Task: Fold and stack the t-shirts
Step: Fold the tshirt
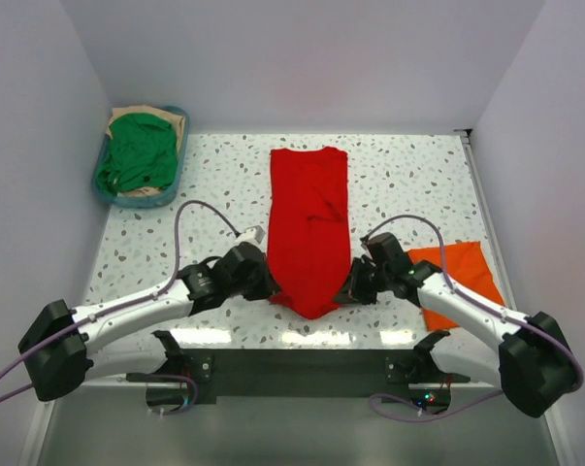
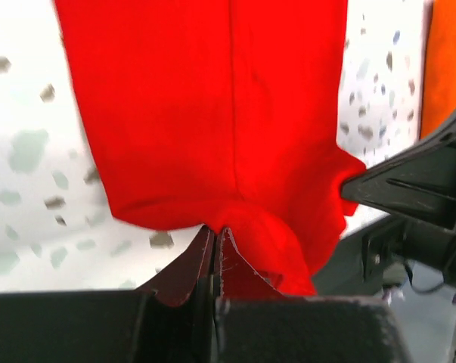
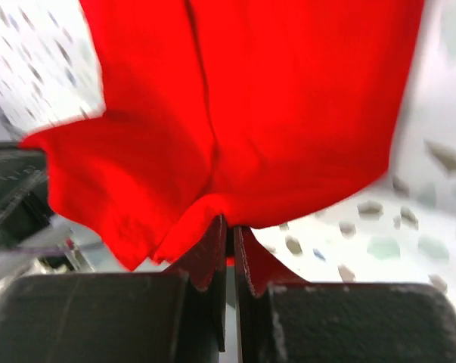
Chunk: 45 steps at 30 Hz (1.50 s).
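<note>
A white speckled table (image 1: pixel 418 184) sat between plain pale walls (image 1: pixel 302 58). A teal basket (image 1: pixel 106 190) in its far left corner held a green shirt (image 1: pixel 137 150) over a tan shirt (image 1: pixel 166 118). An orange shirt (image 1: pixel 457 277) lay folded at the right edge. The red shirt (image 1: pixel 309 228) stretched lengthwise down the middle. Both arms reached inward, low. The left gripper (image 2: pixel 215 238) and the right gripper (image 3: pixel 229 238) were each pinched tight on the near end of the red shirt.

Bright, even overhead light glares along the near edge of the counter (image 1: pixel 418 194), while both wrist views render the red t-shirt (image 2: pixel 212 113) soft and blurred.
</note>
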Available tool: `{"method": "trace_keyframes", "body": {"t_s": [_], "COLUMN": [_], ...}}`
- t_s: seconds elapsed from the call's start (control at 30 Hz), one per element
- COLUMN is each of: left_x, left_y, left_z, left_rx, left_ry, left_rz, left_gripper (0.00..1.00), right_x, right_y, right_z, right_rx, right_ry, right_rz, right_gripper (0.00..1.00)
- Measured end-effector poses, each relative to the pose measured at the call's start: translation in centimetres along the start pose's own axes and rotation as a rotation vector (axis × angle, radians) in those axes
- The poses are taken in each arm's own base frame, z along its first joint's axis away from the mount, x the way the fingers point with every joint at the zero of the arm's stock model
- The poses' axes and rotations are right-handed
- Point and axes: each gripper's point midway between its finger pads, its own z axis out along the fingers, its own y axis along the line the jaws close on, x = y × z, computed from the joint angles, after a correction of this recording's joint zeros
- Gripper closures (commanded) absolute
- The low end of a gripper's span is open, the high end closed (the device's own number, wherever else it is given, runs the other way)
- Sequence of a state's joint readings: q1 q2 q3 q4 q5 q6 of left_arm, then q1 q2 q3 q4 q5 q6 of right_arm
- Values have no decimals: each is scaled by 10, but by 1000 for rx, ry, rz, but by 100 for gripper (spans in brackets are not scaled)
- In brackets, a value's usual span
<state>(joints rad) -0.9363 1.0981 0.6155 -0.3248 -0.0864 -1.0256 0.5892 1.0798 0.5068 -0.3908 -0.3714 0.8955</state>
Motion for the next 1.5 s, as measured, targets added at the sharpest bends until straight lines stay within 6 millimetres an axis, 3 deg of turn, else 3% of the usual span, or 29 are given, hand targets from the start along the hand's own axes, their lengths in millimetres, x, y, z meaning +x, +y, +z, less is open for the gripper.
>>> {"method": "trace_keyframes", "body": {"t_s": [0.13,0.37,0.63,0.9,1.23,1.5], "left_x": [-33,-85,-134,-167,-183,-209], "left_y": [7,13,20,19,26,24], "left_z": [13,39,74,102,99,103], "left_rx": [-47,-111,-153,-155,-153,-123], "left_ry": [-50,-111,-143,-149,-167,-191], "left_rz": [-32,-66,-100,-108,-115,-119], "left_gripper": [100,100,100,100,100,100], "right_x": [-46,-112,-172,-207,-225,-246], "right_y": [15,20,28,20,15,30], "right_z": [4,14,26,40,28,20], "right_rx": [-14,-7,-45,-87,-140,-203], "right_ry": [-87,-172,-239,-241,-267,-294], "right_rz": [38,106,137,194,219,212], "right_gripper": [100,100,100,100,100,100]}}
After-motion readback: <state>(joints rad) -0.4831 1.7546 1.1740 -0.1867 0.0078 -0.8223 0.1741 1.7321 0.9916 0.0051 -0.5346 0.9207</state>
